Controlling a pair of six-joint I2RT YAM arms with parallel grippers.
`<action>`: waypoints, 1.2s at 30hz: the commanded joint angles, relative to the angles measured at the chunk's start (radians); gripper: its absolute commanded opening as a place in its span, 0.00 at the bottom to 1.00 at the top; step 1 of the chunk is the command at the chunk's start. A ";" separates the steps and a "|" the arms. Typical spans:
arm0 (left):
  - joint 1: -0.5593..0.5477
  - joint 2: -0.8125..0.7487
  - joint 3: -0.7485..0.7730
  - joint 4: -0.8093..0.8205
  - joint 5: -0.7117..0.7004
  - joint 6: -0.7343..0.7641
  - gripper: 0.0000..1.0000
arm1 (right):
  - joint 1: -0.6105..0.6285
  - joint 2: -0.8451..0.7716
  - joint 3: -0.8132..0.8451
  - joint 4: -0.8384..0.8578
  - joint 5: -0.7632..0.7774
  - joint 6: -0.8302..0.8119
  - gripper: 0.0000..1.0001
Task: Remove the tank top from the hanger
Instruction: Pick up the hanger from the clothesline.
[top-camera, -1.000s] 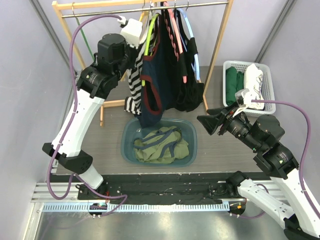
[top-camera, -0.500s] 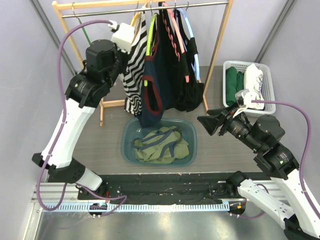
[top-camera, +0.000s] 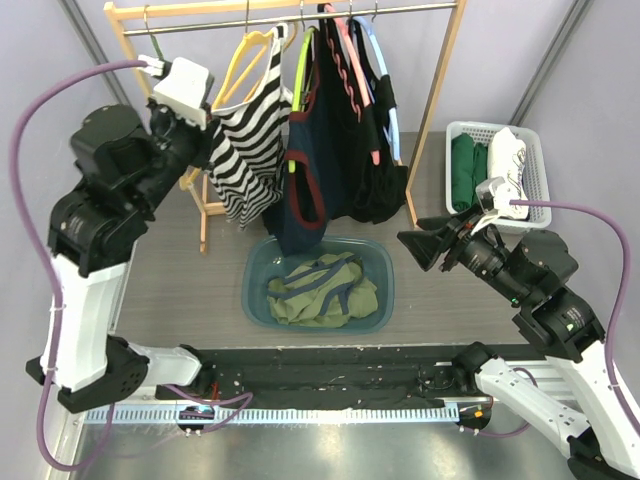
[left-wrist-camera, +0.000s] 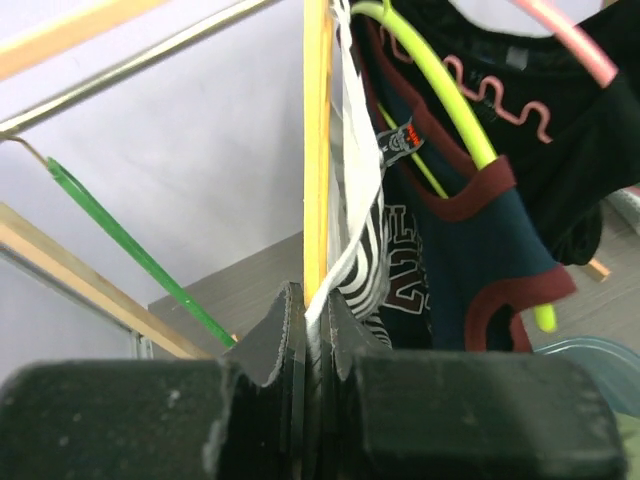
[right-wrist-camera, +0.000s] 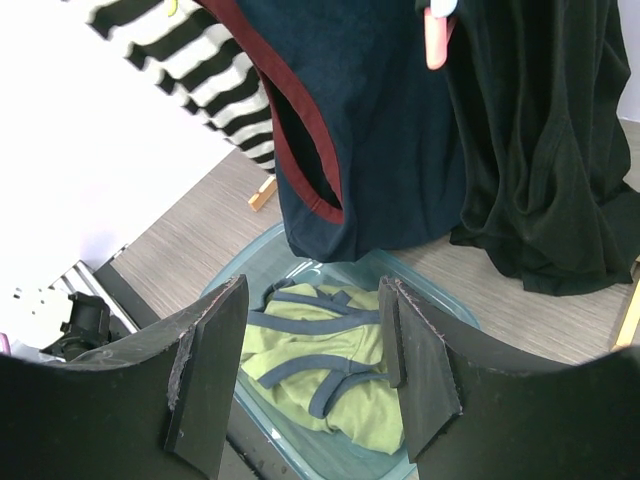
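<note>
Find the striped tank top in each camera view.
Top external: striped tank top upper left of centre.
Left wrist: striped tank top centre, pinched in left hand.
Right wrist: striped tank top at top left.
Shared landmark: navy top with maroon trim, beside it.

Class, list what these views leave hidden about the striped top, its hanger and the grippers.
- Top view: left gripper fingertips, behind its own wrist.
- Left wrist: hook of the yellow triangular hanger, cut by top edge.
- Right wrist: black-and-white striped tank top, mostly cut by top edge.

Bright even light, blurry foreground.
</note>
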 joint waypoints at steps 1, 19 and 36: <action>-0.002 -0.092 0.091 0.134 0.097 -0.001 0.00 | -0.003 -0.013 0.045 0.002 0.012 -0.003 0.63; 0.042 -0.238 -0.014 0.137 0.197 0.048 0.00 | -0.001 0.013 0.061 -0.012 0.010 0.002 0.63; 0.047 0.105 0.238 0.007 -0.027 -0.092 0.00 | -0.001 -0.010 0.038 -0.004 0.049 -0.021 0.62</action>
